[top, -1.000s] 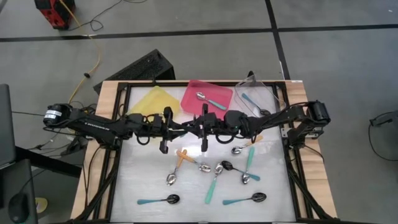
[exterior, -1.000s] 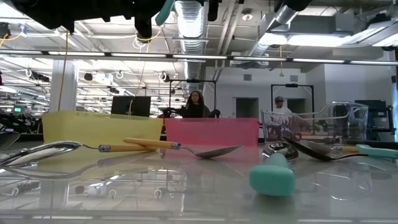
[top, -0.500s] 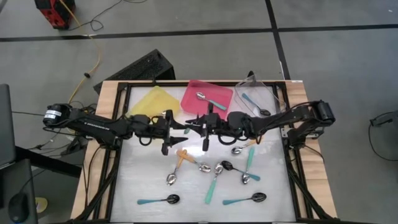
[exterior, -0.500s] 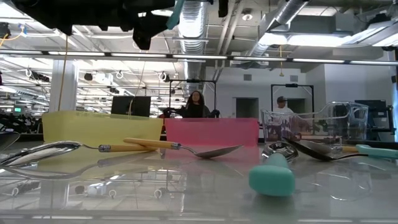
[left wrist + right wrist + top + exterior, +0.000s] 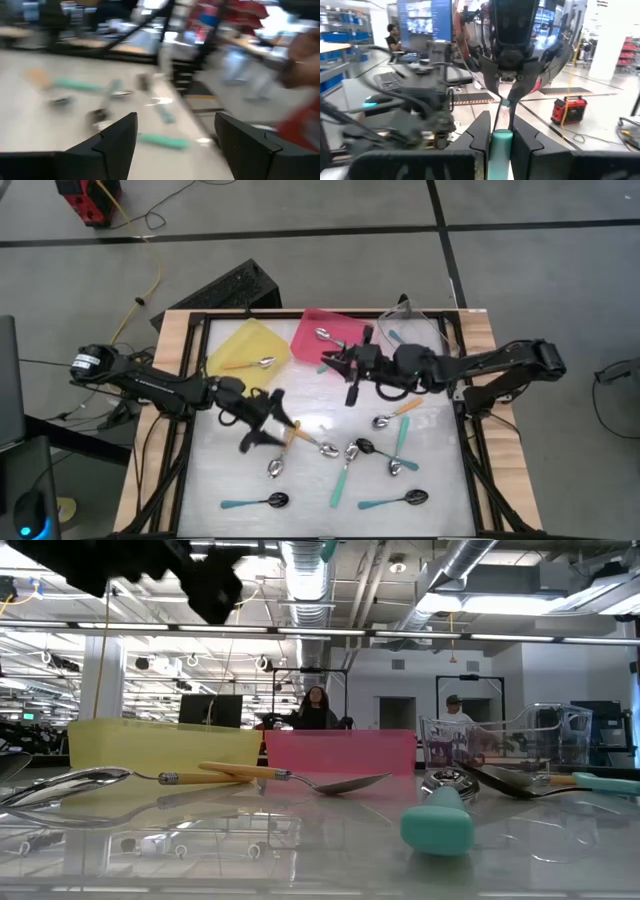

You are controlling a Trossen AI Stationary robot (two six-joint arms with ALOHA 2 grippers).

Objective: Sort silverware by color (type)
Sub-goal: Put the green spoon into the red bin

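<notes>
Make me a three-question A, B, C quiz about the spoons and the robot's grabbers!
1. Which tray holds an orange-handled silver spoon? A yellow B pink C clear
2. What colour handle does the right gripper grip? A orange B teal C black
3. The left gripper's jaws are: A open, empty B shut on a spoon C shut on a tray
1 A: it lies in the yellow plastic tray. 2 B: a teal plastic spoon handle sits between its jaws. 3 A: nothing between them.

The left wrist view is blurred throughout: teal spoons [image 5: 157,141] on the table show only as smears. In the low view, a dark arm [image 5: 150,570] is cut off by the top edge.
</notes>
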